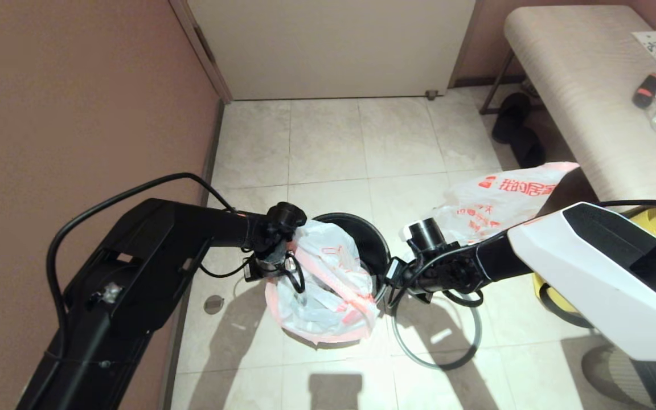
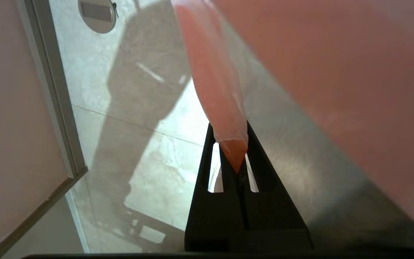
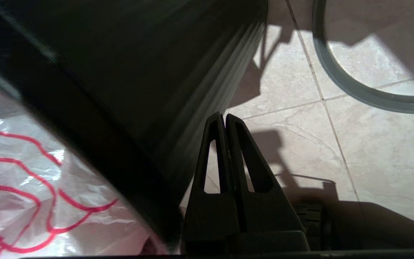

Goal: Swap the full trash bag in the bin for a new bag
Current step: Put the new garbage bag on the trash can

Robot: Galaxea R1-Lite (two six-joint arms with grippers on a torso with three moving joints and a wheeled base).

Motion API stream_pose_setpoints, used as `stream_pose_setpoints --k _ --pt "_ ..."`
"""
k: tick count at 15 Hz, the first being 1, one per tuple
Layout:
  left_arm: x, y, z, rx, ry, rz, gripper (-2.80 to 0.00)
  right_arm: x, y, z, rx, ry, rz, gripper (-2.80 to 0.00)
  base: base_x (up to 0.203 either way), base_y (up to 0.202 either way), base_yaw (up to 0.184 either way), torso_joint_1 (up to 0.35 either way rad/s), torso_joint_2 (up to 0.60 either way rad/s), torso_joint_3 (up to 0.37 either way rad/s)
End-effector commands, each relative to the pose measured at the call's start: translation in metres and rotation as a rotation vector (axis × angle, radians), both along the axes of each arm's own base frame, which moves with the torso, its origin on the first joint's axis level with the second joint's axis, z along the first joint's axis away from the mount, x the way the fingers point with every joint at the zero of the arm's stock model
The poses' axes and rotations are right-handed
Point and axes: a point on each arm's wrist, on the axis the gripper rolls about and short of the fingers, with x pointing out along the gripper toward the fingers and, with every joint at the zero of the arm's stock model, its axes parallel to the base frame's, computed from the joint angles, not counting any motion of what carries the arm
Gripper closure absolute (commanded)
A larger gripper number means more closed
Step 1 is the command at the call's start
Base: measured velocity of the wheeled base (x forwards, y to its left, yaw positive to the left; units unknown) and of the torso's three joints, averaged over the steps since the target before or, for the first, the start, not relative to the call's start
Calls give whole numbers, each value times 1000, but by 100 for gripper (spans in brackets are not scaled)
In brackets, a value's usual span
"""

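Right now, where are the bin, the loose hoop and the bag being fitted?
Bin (image 1: 369, 236), head view, far inner wall.
Hoop (image 1: 464, 356), head view, near arc on the floor.
Bag (image 1: 328, 296), head view, crinkled side over the bin.

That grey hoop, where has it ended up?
In the head view the grey hoop lies flat on the floor tiles just to the robot's right of the bin, below the right gripper.

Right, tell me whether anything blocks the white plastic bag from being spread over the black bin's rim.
Nothing visible does. The left gripper is shut on the thin white pink-edged plastic bag, draped over the round black plastic bin. The grey hoop lies on the floor beside it; the right gripper, shut, is beside the bin.
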Motion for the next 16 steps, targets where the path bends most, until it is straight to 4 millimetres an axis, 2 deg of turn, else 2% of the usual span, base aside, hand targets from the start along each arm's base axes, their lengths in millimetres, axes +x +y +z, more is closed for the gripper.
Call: stream_pose_setpoints --k 1,5,7,10,12,16 --pt "-1 -2 -5 3 9 2 0 0 1 -1 1 4 -1 0 0 0 0 0 0 0" --pt "-19 -9 48 -53 -65 -33 0 1 -6 -1 0 7 -15 0 0 0 0 0 0 0" --pt "-31 -15 74 -124 -88 -70 0 4 -14 5 6 -1 -33 0 0 0 0 0 0 0" --pt "-47 -16 107 -228 -112 -121 0 1 -13 6 6 1 -27 0 0 0 0 0 0 0" --pt "-52 -15 107 -222 -93 -128 0 1 -13 6 6 2 -25 0 0 0 0 0 0 0" --pt "-65 -8 90 -104 101 -182 0 2 -13 2 4 7 -25 0 0 0 0 0 0 0"
